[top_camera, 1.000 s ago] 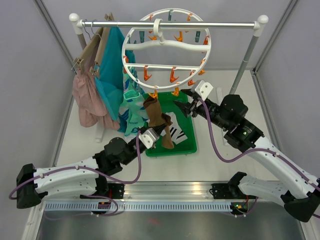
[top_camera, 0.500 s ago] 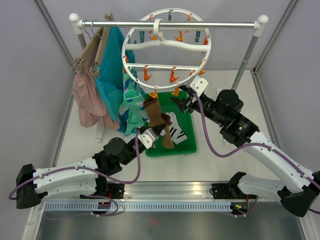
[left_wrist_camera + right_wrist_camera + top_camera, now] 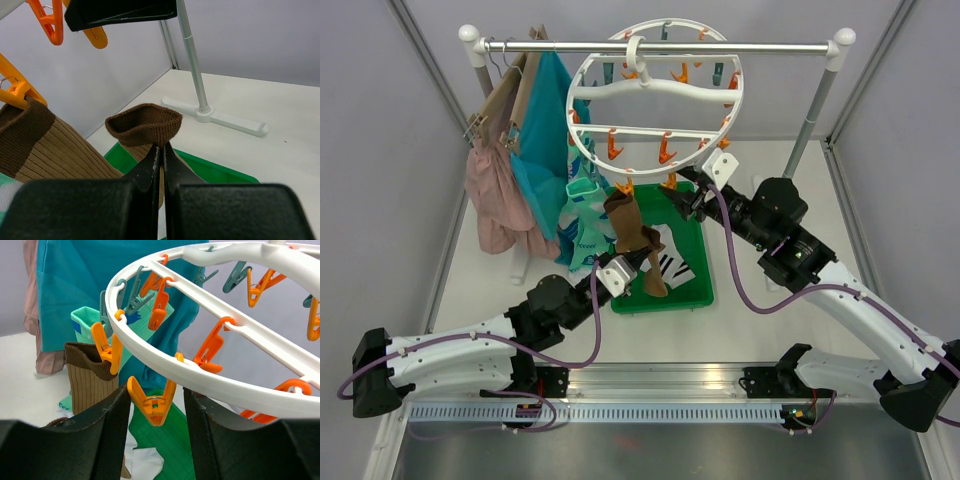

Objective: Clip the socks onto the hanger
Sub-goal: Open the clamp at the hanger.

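Observation:
The white ring hanger (image 3: 655, 100) hangs from the rail. One brown sock (image 3: 623, 218) hangs clipped in an orange peg on its near rim; it also shows in the right wrist view (image 3: 90, 382) and the left wrist view (image 3: 45, 145). My left gripper (image 3: 642, 262) is shut on the cuff of a second brown sock (image 3: 145, 125), held above the green bin; its tips (image 3: 161, 148) pinch the cuff. My right gripper (image 3: 683, 203) is open, its jaws on either side of a free orange peg (image 3: 152, 402) under the ring (image 3: 210, 377), not squeezing it.
A green bin (image 3: 698, 285) below holds a striped white sock (image 3: 672, 268). A mint-teal patterned sock (image 3: 585, 225) hangs on the ring's left. A teal garment (image 3: 545, 140) and a pink garment (image 3: 490, 195) hang at the rail's left. The rack post (image 3: 810, 120) stands right.
My right gripper has moved up and left to the ring's near rim and now straddles an orange peg. The left gripper and its sock have stayed put.

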You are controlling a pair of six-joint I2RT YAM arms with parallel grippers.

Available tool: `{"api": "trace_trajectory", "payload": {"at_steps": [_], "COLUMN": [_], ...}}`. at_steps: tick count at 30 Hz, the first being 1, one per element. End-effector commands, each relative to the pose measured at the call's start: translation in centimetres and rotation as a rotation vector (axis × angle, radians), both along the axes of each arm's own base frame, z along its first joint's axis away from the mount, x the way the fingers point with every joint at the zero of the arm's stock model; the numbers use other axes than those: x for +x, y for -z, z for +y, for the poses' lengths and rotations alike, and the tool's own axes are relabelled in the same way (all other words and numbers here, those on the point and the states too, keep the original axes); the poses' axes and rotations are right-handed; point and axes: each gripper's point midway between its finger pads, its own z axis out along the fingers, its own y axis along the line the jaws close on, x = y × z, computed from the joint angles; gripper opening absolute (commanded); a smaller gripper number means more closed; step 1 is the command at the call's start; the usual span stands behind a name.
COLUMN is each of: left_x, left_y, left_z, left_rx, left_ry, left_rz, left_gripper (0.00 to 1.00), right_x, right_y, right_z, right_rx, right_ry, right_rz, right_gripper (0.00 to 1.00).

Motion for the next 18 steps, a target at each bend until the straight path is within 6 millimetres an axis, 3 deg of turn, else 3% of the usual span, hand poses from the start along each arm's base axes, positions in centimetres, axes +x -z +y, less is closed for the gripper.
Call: {"api": "trace_trajectory", "payload": {"at_steps": [1,7,18], "left_x": [0.10,0.12,0.36], "left_y": [-0.34,-0.37,-0.87], "left_z": [0.30,0.33,0.05], "left_rx": [0.012,0.010,-0.003], "left_ry": [-0.017,-0.019,-0.025], "left_rz": [-0.032,-0.033,-0.043], "left_gripper": [0.02,0.02,0.02], "right_x": [-0.14,0.02,-0.01], "right_y": [-3.16,-3.09,-2.33], "right_z": [0.04,0.19,0.43], "right_rx": [0.087,0.113,0.149], "right_ry": [-0.010,-0.008,0.020], "right_rz": [-0.059,-0.034,0.060], "right_gripper": [0.52,0.46,0.13]}}
